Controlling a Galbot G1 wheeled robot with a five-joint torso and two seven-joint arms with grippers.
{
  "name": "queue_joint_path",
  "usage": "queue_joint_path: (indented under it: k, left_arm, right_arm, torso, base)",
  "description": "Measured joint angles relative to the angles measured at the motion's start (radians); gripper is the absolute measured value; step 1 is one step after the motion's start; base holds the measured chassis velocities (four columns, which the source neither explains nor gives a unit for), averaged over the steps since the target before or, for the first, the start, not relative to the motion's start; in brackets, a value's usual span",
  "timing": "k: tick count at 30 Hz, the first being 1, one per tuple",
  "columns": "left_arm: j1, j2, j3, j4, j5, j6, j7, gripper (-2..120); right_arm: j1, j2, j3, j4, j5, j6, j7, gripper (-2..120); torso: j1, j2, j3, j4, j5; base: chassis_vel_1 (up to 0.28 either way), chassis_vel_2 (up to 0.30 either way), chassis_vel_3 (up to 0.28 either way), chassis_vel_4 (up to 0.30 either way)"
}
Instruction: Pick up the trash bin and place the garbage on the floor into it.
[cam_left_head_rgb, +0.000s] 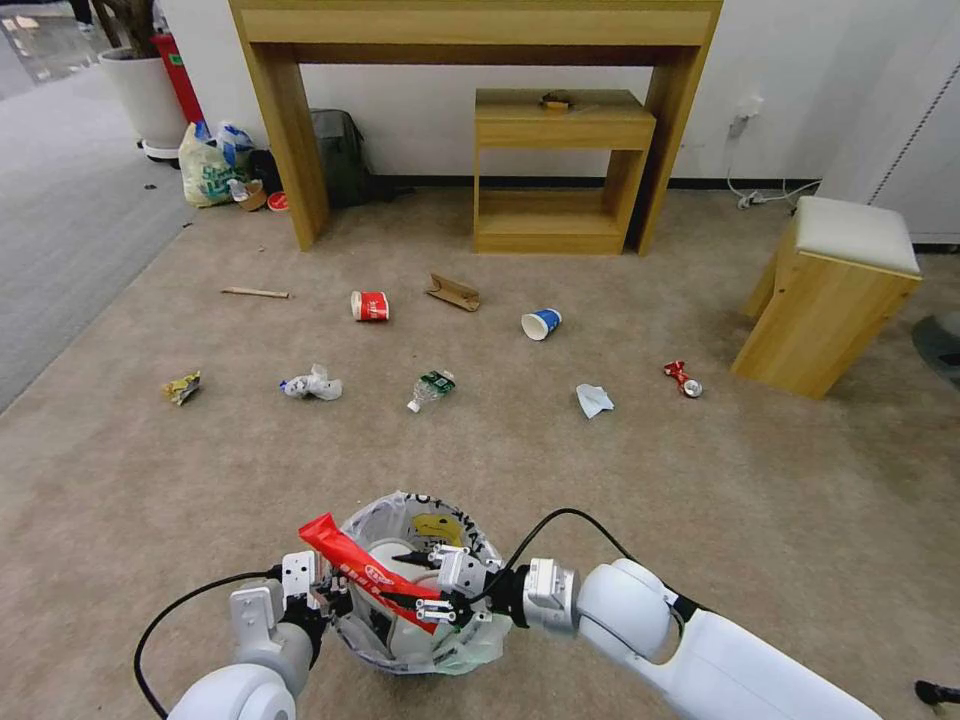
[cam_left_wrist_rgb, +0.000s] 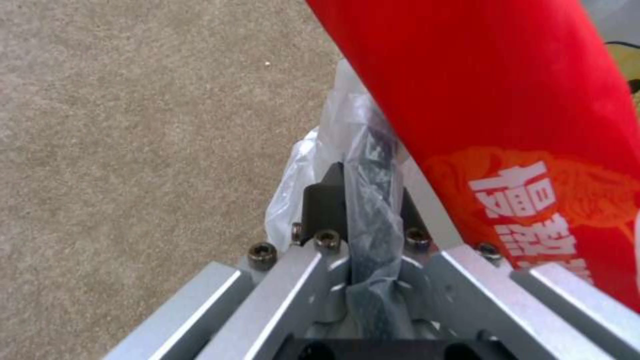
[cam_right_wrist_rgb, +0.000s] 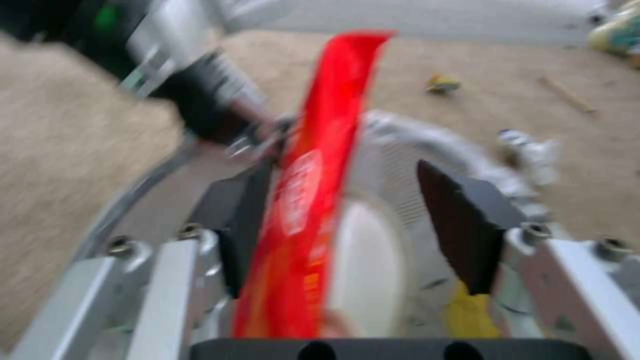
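- Head view: the trash bin (cam_left_head_rgb: 420, 590) sat low in the middle, held above the beige carpet (cam_left_head_rgb: 700, 480). The left gripper (cam_left_head_rgb: 322, 598) gripped its near-left rim. The right gripper (cam_left_head_rgb: 448, 590) hung over the bin's mouth, with a long red wrapper (cam_left_head_rgb: 365, 572) slanting across the opening between the two grippers. Further out lay a stick (cam_left_head_rgb: 254, 292), a red paper cup (cam_left_head_rgb: 370, 306), a cardboard scrap (cam_left_head_rgb: 453, 292), a blue paper cup (cam_left_head_rgb: 541, 323), a crushed bottle (cam_left_head_rgb: 431, 388), a crumpled tissue (cam_left_head_rgb: 593, 400) and a crushed can (cam_left_head_rgb: 683, 378).
- Left wrist view: the jaws were clamped together on the bin's rim and its liner bag (cam_left_wrist_rgb: 370, 200); the red wrapper (cam_left_wrist_rgb: 507, 125) hid most of what lay beyond them.
- Right wrist view: blurred; the jaws stood apart, with the wrapper (cam_right_wrist_rgb: 313, 190) lying against one finger (cam_right_wrist_rgb: 243, 225) and the other finger (cam_right_wrist_rgb: 463, 225) clear of it. Something white (cam_right_wrist_rgb: 367, 275) inside the bin was too smeared to name.
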Motion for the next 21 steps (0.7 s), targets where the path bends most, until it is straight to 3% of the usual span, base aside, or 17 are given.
queue_joint_path:
  k: [4, 7, 9, 10, 11, 14, 15, 17, 19, 21]
  left_arm:
    - [0.006, -0.001, -0.005, -0.002, 0.002, -0.010, 0.004, 0]
    - [0.013, -0.003, -0.014, -0.002, 0.005, -0.024, 0.014, 0]
    - [0.015, -0.003, -0.016, -0.002, 0.005, -0.026, 0.016, 0]
    - [0.019, -0.002, -0.021, -0.002, 0.006, -0.030, 0.022, 0]
    - [0.019, -0.002, -0.021, -0.002, 0.006, -0.030, 0.022, 0]
    - [0.028, 0.002, -0.031, -0.004, 0.007, -0.037, 0.036, 0]
    - [0.028, 0.002, -0.031, -0.004, 0.007, -0.037, 0.036, 0]
    - [0.033, 0.005, -0.035, -0.009, 0.008, -0.039, 0.041, 0]
    - [0.033, 0.006, -0.036, -0.010, 0.008, -0.039, 0.043, 0]
    - [0.038, 0.009, -0.038, -0.011, 0.011, -0.044, 0.053, 0]
  right_arm:
    - [-0.042, -0.015, 0.085, 0.049, 0.028, -0.013, 0.041, 78]
    - [-0.114, -0.019, 0.163, 0.077, 0.087, -0.022, 0.174, 92]
    - [-0.128, -0.017, 0.180, 0.077, 0.095, -0.023, 0.195, 96]
    - [-0.180, -0.001, 0.247, 0.077, 0.108, -0.030, 0.242, 99]
    - [-0.180, -0.001, 0.247, 0.077, 0.108, -0.030, 0.242, 99]
    - [-0.281, 0.046, 0.400, 0.042, 0.104, -0.014, 0.292, 100]
    - [-0.281, 0.046, 0.400, 0.042, 0.104, -0.014, 0.292, 100]
    - [-0.347, 0.093, 0.541, 0.015, 0.103, 0.007, 0.298, 100]
    - [-0.359, 0.105, 0.577, 0.010, 0.103, 0.009, 0.298, 100]
    - [-0.401, 0.155, 0.702, 0.002, 0.108, 0.012, 0.313, 100]
  torso:
    - [0.000, 0.000, 0.000, 0.0000, 0.0000]
    - [0.000, 0.000, 0.000, 0.0001, 0.0001]
    - [0.000, 0.000, 0.000, 0.0000, 0.0003]
    - [0.000, 0.000, 0.000, -0.0002, 0.0000]
    - [0.000, 0.000, 0.000, -0.0002, 0.0000]
    - [0.000, 0.000, 0.000, 0.0001, 0.0003]
    - [0.000, 0.000, 0.000, 0.0001, 0.0003]
    - [0.000, 0.000, 0.000, 0.0000, 0.0004]
    - [0.000, 0.000, 0.000, -0.0002, 0.0004]
    - [0.000, 0.000, 0.000, -0.0003, -0.0002]
  base:
    - [0.000, 0.000, 0.000, 0.000]
    - [0.000, 0.000, 0.000, 0.000]
    - [0.000, 0.000, 0.000, 0.000]
    - [0.000, 0.000, 0.000, 0.000]
    - [0.000, 0.000, 0.000, 0.000]
    - [0.000, 0.000, 0.000, 0.000]
    - [0.000, 0.000, 0.000, 0.000]
    - [0.000, 0.000, 0.000, 0.000]
    - [0.000, 0.000, 0.000, 0.000]
    - [0.000, 0.000, 0.000, 0.000]
